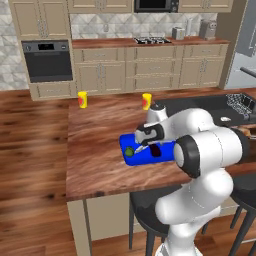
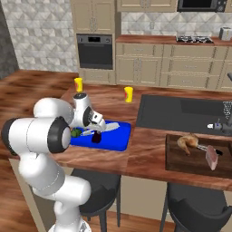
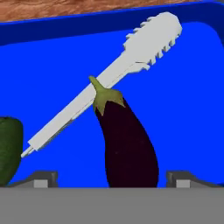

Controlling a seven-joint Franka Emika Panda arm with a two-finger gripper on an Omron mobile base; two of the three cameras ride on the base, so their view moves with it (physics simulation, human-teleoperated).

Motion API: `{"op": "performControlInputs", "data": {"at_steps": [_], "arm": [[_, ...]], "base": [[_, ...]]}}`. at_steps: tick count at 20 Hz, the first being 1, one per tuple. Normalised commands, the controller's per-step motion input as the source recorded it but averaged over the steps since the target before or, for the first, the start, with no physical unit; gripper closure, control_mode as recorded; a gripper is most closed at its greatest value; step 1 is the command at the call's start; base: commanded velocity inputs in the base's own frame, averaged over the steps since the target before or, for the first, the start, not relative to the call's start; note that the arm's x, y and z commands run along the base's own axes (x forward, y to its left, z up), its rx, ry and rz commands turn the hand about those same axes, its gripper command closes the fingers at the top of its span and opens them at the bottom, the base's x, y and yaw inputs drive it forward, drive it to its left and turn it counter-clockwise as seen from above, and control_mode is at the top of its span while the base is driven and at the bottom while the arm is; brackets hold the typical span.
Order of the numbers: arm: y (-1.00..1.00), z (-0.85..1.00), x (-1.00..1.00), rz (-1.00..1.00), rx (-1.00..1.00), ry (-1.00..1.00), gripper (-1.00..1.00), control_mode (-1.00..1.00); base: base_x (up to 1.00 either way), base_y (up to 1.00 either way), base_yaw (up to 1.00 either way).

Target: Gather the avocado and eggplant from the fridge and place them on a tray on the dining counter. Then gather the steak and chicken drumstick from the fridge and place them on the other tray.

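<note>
Fingers (image 3: 43, 178) of my gripper (image 3: 111, 179) stood wide apart and held nothing. Between them, just ahead, the eggplant (image 3: 127, 148) lay on the blue tray (image 3: 183, 109), its stem against white tongs (image 3: 109, 76). I saw the avocado (image 3: 8, 148) at one side, on the same tray.

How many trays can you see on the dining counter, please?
2: a blue tray under the end effector, and a brown tray to its right.
</note>
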Motion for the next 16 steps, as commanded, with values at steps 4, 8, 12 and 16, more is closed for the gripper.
{"op": "performControlInputs", "data": {"at_steps": [4,8,12,16], "arm": [[0.0,0.54,-0.18,-0.03,0.0,-0.06,-1.0,-1.0],[-0.09,0.66,-0.5,-0.07,0.0,-0.04,-1.0,-1.0],[-0.08,0.69,-0.83,-0.08,0.0,-0.07,-1.0,-1.0],[-0.11,0.74,-0.99,-0.07,0.0,-0.1,-1.0,-1.0]], "base": [[0.0,0.0,0.0],[0.0,0.0,0.0],[0.0,0.0,0.0],[0.0,0.0,0.0]]}}
